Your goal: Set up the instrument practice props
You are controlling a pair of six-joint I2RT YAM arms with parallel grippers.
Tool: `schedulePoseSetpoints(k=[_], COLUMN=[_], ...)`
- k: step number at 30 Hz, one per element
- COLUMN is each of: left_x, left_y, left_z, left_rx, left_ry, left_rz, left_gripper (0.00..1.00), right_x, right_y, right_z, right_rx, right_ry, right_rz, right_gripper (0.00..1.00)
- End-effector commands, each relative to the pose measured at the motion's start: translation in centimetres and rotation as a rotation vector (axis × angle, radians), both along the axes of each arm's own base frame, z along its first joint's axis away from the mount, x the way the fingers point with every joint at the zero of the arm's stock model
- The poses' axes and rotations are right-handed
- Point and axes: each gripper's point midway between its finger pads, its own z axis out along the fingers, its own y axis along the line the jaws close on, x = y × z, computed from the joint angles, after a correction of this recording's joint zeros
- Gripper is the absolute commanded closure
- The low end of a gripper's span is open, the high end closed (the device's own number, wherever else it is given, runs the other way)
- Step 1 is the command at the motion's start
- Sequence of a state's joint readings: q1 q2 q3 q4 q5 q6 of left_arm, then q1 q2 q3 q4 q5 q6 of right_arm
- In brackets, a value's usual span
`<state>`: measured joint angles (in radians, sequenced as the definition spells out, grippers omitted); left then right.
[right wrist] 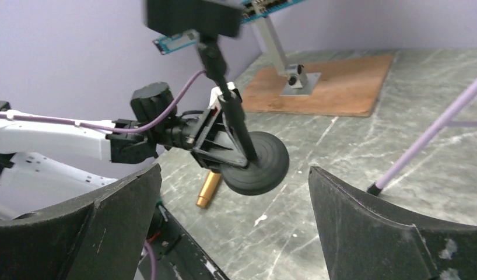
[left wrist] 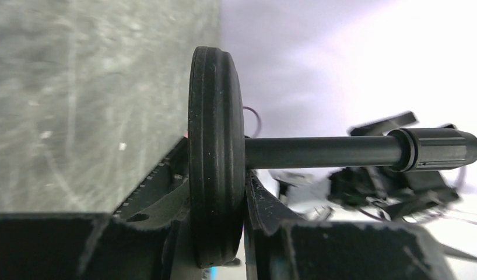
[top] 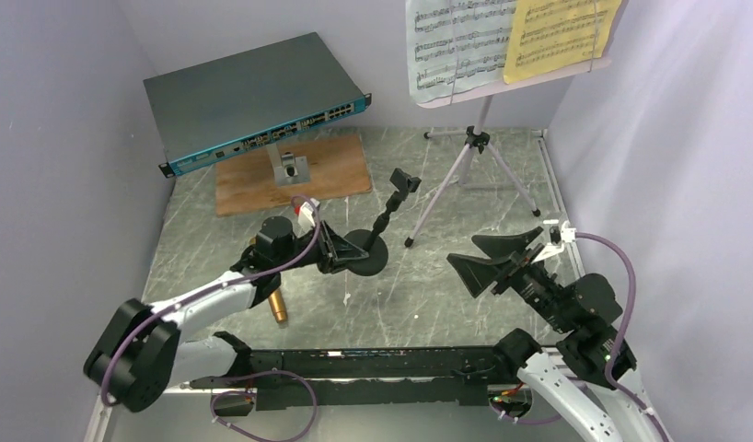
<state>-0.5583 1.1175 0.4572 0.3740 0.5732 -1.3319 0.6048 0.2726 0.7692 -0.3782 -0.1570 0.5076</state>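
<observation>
**Left arm** (top: 216, 293): reaches forward from its base at the near left, with the forearm angled inward. The wrist is rolled so that the left gripper (top: 343, 247) lies on its side. Its jaws are closed on the round base of the short black mic stand (top: 386, 219), one on each face of the disc, and the stand is held tilted.

**Right arm** (top: 575, 368): folded close to its base. The right gripper (top: 491, 260) points inward toward the left arm, its jaws spread wide and holding nothing.
</observation>
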Motion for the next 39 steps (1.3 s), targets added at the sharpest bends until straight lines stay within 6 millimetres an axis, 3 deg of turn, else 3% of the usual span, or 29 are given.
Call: schedulePoseSetpoints(k=[1, 4, 7, 11, 16, 21, 25, 28, 29, 31, 33, 35, 36, 37, 39], left_x=[-2.6, -3.5, -4.2, -5.0, -5.5, -5.8, -5.8, -5.8, -5.7, -5.6, -5.6, -5.1, -5.1, -4.4, -3.4], left_y=[-1.7, -2.0, -2.3, -3.2, -4.1, -4.7, -5.0, -5.1, -5.2, -5.1, -4.8, -4.3, -3.3, -2.0, 1.8], left_z=[7.4, 7.3, 7.1, 7.1, 6.6, 6.0, 5.8, 5.6, 5.2, 4.5, 3.6, 2.3, 0.1, -0.8, -2.2], left_rx=[-0.290, -0.314, -0.331, -0.335, -0.342, -0.351, -0.367, -0.367, -0.353, -0.309, -0.238, -0.095, 0.057, 0.195, 0.468], left_ry=[-0.147, -0.140, -0.122, -0.121, -0.107, -0.086, -0.078, -0.083, -0.079, -0.082, -0.090, -0.090, -0.027, -0.036, -0.082], left_rz=[-0.248, -0.314, -0.358, -0.412, -0.423, -0.444, -0.451, -0.454, -0.449, -0.431, -0.403, -0.356, -0.320, -0.254, -0.139], left_gripper=[1.00, 1.00, 1.00, 1.00, 1.00, 1.00, 1.00, 1.00, 0.97, 0.80, 0.52, 0.30, 0.24, 0.17, 0.13], right_x=[2.3, 2.2, 1.8, 2.9, 2.1, 1.9, 1.8, 2.1, 2.5, 3.6, 4.7, 5.8, 6.2, 6.7, 7.4], right_y=[-0.1, 2.9, 5.7, 8.7, 10.5, 12.0, 12.8, 13.5, 13.5, 13.3, 12.4, 11.0, 10.2, 9.3, 7.7], right_z=[-2.5, -1.5, 0.7, 1.4, 2.8, 2.4, 1.8, 0.6, 0.0, -1.3, -2.2, -3.1, -3.6, -3.8, -4.7], right_rx=[-0.004, 0.016, 0.055, 0.057, 0.105, 0.083, 0.041, -0.032, -0.062, -0.118, -0.165, -0.204, -0.220, -0.232, -0.253], right_ry=[0.035, -0.048, -0.150, -0.180, -0.244, -0.244, -0.241, -0.222, -0.201, -0.157, -0.129, -0.106, -0.098, -0.094, -0.083], right_rz=[-0.081, 0.067, 0.219, 0.336, 0.444, 0.465, 0.460, 0.446, 0.428, 0.372, 0.296, 0.197, 0.153, 0.101, 0.005], right_gripper=[0.01, 0.03, 0.07, 0.13, 0.18, 0.32, 0.50, 0.75, 0.83, 0.94, 1.00, 1.00, 1.00, 1.00, 1.00])
